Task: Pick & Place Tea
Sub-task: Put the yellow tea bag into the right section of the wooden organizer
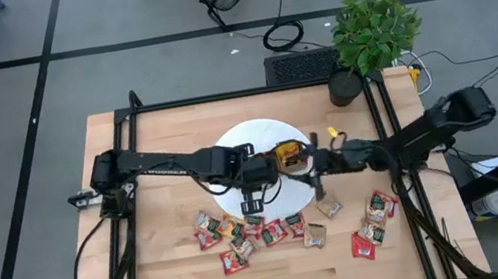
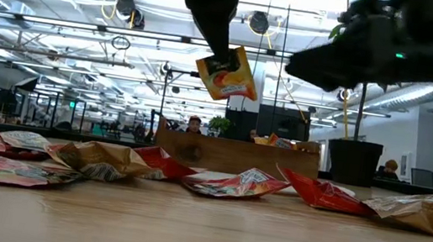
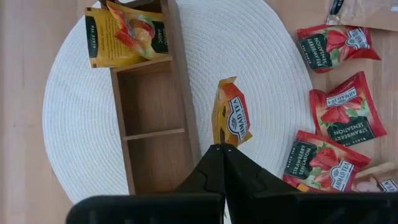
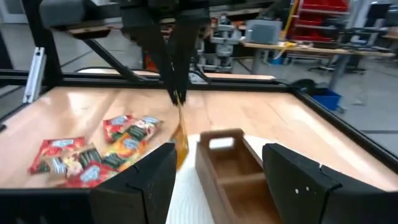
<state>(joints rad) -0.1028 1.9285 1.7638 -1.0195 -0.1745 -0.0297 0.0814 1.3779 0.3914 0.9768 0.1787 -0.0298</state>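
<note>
got my left end effector (image 3: 224, 149) pinched on a yellow tea sachet (image 3: 231, 119) mid-frame beside the wooden tray (image 3: 149, 112), which holds a couple so far, loads still on the desk (image 1: 170, 274).

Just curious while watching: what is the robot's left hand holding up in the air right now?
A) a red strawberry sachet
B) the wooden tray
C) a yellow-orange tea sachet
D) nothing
C: the left hand is shut on a yellow-orange tea sachet, dangling above the white mat beside the wooden tray.
</note>
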